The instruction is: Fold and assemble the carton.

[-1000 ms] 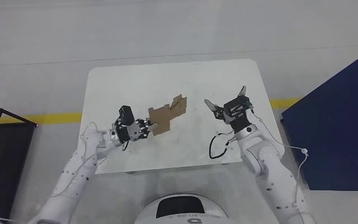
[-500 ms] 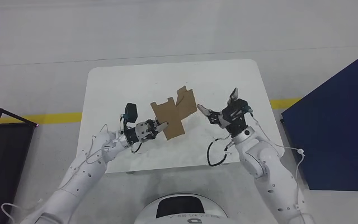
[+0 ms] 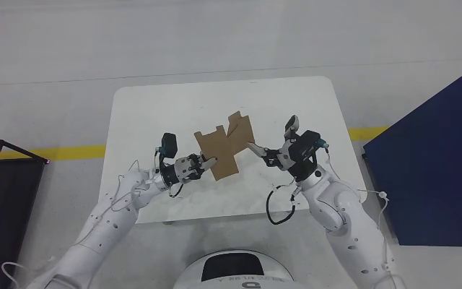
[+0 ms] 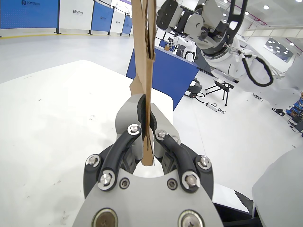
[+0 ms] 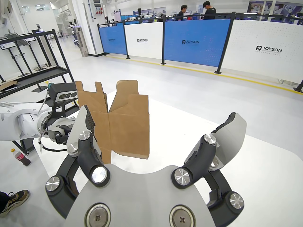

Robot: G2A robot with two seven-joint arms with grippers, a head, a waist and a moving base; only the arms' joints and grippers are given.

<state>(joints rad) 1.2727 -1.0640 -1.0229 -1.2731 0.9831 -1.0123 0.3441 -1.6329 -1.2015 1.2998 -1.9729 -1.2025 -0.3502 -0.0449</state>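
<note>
Pinching the near-left edge of a flat, brown corrugated-cardboard carton [image 3: 225,148], the left gripper [image 3: 204,165] holds it raised above the smooth white, round-cornered table [image 3: 303,101], its 2 ribbed black pads clamped on the sheet. The right gripper [image 3: 272,135] hangs just right of the notched flaps, spread wide.

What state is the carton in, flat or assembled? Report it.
Flat, unassembled: the carton shows as a thin blank with unfolded flaps, clamped in the left pincer.
</note>
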